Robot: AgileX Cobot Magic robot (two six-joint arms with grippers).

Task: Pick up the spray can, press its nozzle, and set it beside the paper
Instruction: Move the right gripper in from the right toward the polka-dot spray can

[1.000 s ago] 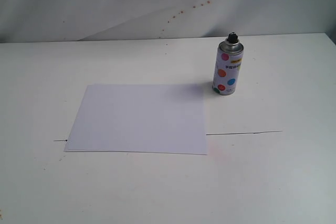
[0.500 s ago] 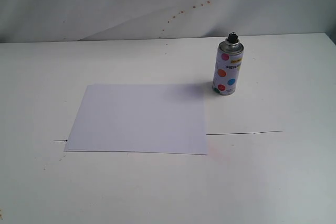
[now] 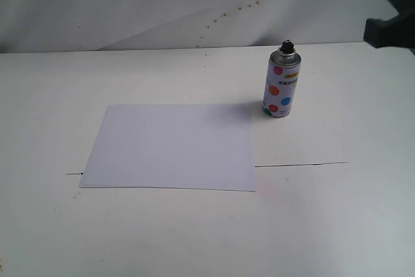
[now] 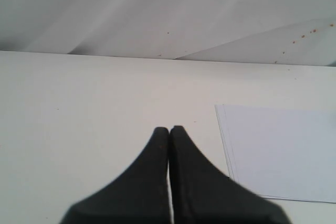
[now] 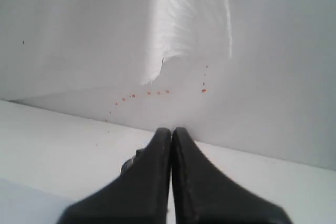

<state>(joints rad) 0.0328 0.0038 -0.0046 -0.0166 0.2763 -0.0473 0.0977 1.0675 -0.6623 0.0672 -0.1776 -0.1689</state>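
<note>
Your can (image 3: 282,89) stands upright on the worktop (image 3: 194,231), just beside the far right corner of the paper (image 3: 172,146) and, as far as I can tell, not quite touching it. The black nozzle (image 3: 286,47) sits on top. The paper lies flat. Your left tool (image 4: 169,132) is pinched fully closed, fingers touching and gripping nothing, held back out of the exterior view, away from the paper. The right tool (image 5: 171,132) is the same deal: closed up tight and empty. A dark chunk of the right arm (image 3: 394,21) pokes in at the exterior view's top right edge, well apart from the can.
</note>
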